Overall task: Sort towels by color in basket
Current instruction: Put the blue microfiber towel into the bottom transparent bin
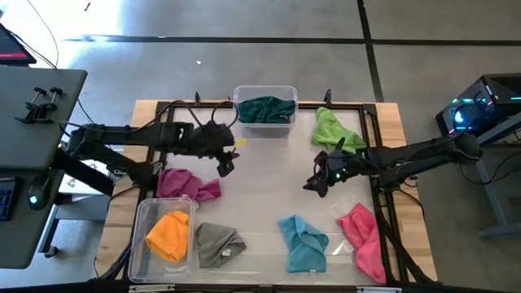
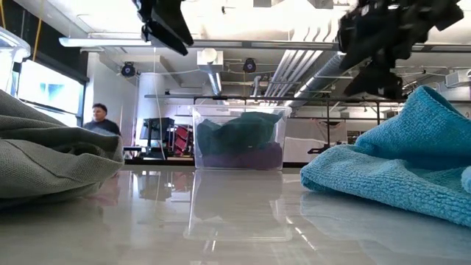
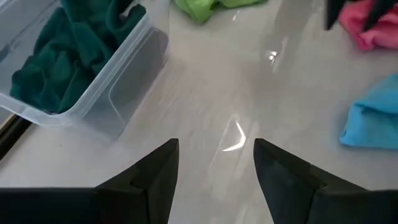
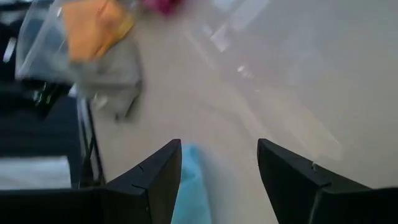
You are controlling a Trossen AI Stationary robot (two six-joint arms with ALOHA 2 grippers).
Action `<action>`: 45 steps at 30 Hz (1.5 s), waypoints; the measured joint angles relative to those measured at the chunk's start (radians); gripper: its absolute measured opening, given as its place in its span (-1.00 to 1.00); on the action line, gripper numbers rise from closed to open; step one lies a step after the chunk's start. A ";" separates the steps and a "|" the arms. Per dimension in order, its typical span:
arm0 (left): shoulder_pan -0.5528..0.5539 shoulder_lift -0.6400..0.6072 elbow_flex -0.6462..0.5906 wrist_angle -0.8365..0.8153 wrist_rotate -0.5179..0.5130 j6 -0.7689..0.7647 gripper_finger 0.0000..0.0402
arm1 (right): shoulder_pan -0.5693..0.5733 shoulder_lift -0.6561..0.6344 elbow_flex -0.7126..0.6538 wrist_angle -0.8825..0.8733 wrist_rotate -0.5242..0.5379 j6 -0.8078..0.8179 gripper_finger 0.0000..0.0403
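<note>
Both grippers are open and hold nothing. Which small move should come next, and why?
Probably the right gripper should lower onto the cyan towel just beside it. It hangs open and empty, and that towel lies loose on the table. The left gripper is open too, near the magenta towel.

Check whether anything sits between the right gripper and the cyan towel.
Nothing visible does. The right gripper, fingers open, hangs over bare table; the cyan towel lies just nearer the front edge, with only clear tabletop between them.
</note>
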 joint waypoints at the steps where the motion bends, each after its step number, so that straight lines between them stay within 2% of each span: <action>1: 0.011 0.000 -0.005 0.001 0.011 0.010 -0.04 | 0.020 0.001 -0.002 0.003 -0.004 -0.005 0.01; 6: 0.041 0.000 -0.030 -0.002 0.022 0.018 -0.04 | 0.142 0.056 -0.014 0.041 -0.017 0.002 0.01; 12: 0.044 0.000 -0.083 -0.004 0.032 0.026 -0.04 | 0.283 0.252 -0.015 0.202 -0.013 0.060 0.01; 17: 0.043 0.000 -0.116 -0.001 0.142 0.025 -0.04 | 0.335 0.439 0.012 0.306 -0.011 0.132 0.01; 20: 0.035 0.000 -0.134 -0.001 0.159 0.028 -0.04 | 0.349 0.545 0.055 0.287 0.005 0.132 0.01; 23: 0.027 -0.001 -0.137 -0.003 0.159 0.056 -0.04 | 0.359 0.641 0.126 0.205 0.031 0.153 -0.08; 28: 0.012 -0.001 -0.137 -0.001 0.160 0.102 -0.04 | 0.360 0.739 0.270 -0.017 0.040 0.149 -0.50; 32: 0.002 -0.001 -0.137 0.033 0.161 0.164 -0.04 | 0.356 0.719 0.342 -0.174 0.084 0.143 -0.91; 35: 0.002 -0.001 -0.137 0.107 0.162 0.218 -0.04 | 0.351 0.652 0.344 -0.265 0.181 0.201 -0.90; 39: 0.001 -0.001 -0.137 0.249 0.161 0.299 -0.04 | 0.346 0.495 0.347 -0.314 0.333 0.261 -0.88; 42: -0.006 -0.001 -0.137 0.387 0.160 0.378 -0.04 | 0.325 0.388 0.345 -0.310 0.446 0.254 -0.95; 45: -0.018 -0.001 -0.137 0.531 0.160 0.472 -0.04 | 0.278 0.295 0.346 -0.226 0.551 0.206 -0.97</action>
